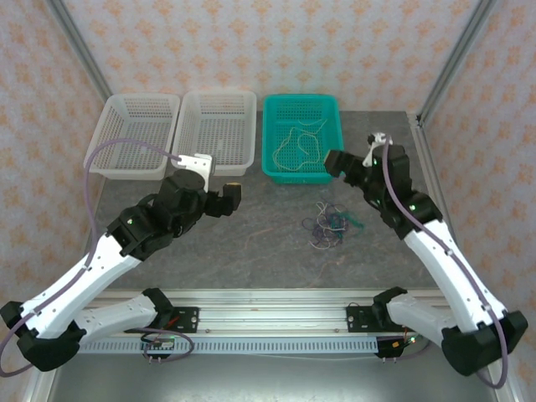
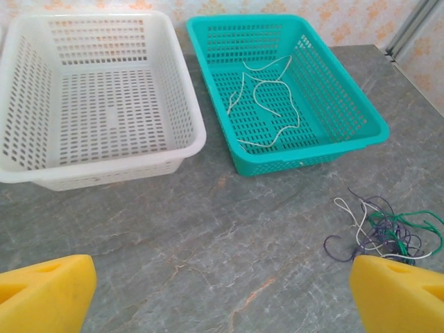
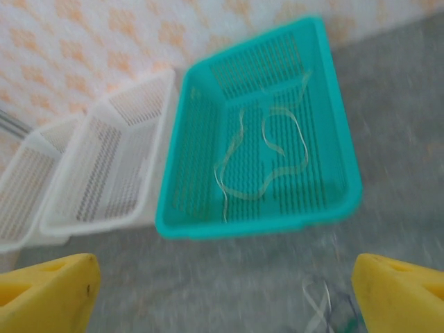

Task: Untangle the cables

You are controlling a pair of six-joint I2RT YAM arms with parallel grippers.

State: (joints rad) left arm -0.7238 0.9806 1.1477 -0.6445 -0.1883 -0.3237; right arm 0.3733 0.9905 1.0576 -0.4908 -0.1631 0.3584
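Where teal basket (image 2: 313, 148) sits, cream cables (image 2: 266, 105) lie inside.

I record a grey, marbled table (image 1: 251, 251). Along its far side three slotted baskets stand in a row: the left white basket (image 1: 142, 98), the middle white basket (image 1: 219, 95) close beside it, and the teal basket (image 1: 301, 99) just to the right. A clump of cables (image 1: 328, 224), purple, green and cream, lies on the bare surface nearer than the teal basket and apart from it.
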